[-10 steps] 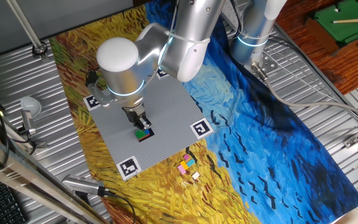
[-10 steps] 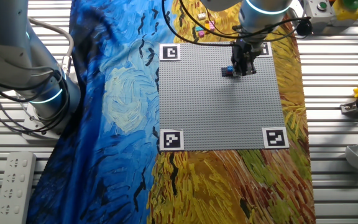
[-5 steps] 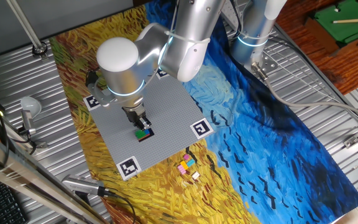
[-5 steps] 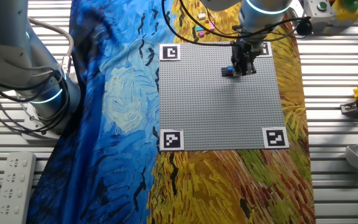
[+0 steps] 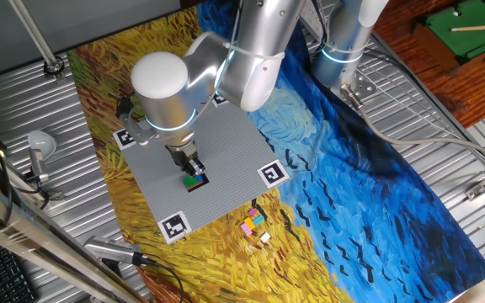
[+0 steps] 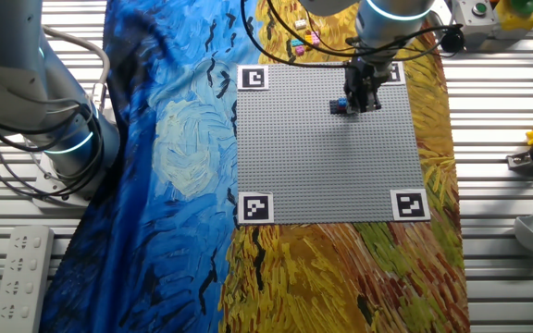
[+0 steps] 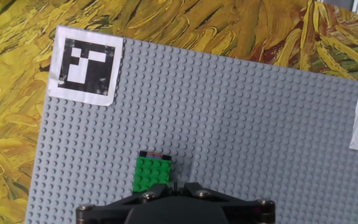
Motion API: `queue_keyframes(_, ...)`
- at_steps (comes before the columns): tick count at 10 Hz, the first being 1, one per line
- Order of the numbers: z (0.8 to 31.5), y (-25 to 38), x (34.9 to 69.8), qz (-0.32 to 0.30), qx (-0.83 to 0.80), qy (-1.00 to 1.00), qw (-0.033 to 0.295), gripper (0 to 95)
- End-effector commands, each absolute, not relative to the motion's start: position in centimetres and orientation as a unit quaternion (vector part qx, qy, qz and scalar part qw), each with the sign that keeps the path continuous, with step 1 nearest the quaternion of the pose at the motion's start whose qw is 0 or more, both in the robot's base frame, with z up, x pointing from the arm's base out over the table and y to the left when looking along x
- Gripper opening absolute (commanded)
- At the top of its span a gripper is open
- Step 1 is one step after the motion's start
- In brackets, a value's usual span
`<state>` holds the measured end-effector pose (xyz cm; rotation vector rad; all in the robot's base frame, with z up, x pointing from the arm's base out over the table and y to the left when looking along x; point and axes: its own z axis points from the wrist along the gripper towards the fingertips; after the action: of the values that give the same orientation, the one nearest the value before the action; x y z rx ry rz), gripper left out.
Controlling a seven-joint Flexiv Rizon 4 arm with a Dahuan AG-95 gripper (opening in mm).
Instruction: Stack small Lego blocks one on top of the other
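The end effector is hovering low over the grey baseplate, right at a small stack whose top piece is a green block sitting on a dark red block, only a sliver of which is showing past the green one's far edge in the hand view. In that view the two fingers are appearing drawn together with no gap between them, just beside the green block's near right corner, and nothing is showing between them; whether the tips are touching the block is hidden by the end effector's own body. From the other fixed view the stack is sitting near the far edge of the baseplate, beside the fingers. A few loose blocks, pink, yellow and white, are lying on the painted cloth covering the desk, just off the baseplate's corner tag. Judging by this, the step in hand is seating or releasing the green block. Doing it well is likely meaning pressing straight down, keeping the studs aligned so the block is sitting flush, and then lifting vertically so the stack is not tipping or peeling off.
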<state>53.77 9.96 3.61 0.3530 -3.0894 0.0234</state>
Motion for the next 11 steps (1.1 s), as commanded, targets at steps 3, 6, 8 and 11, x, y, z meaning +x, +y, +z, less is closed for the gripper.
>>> queue_keyframes(3, 3.56, 9.92, 53.71, 0.006, 0.113, -0.993, 0.015, 0.0)
queue_keyframes(6, 3.55, 9.93, 53.71, 0.006, 0.112, -0.994, 0.015, 0.0)
queue_keyframes(8, 3.53, 9.97, 53.73, 0.005, 0.110, -0.994, 0.014, 0.0)
queue_keyframes(11, 3.49, 10.04, 53.76, 0.004, 0.108, -0.994, 0.014, 0.0)
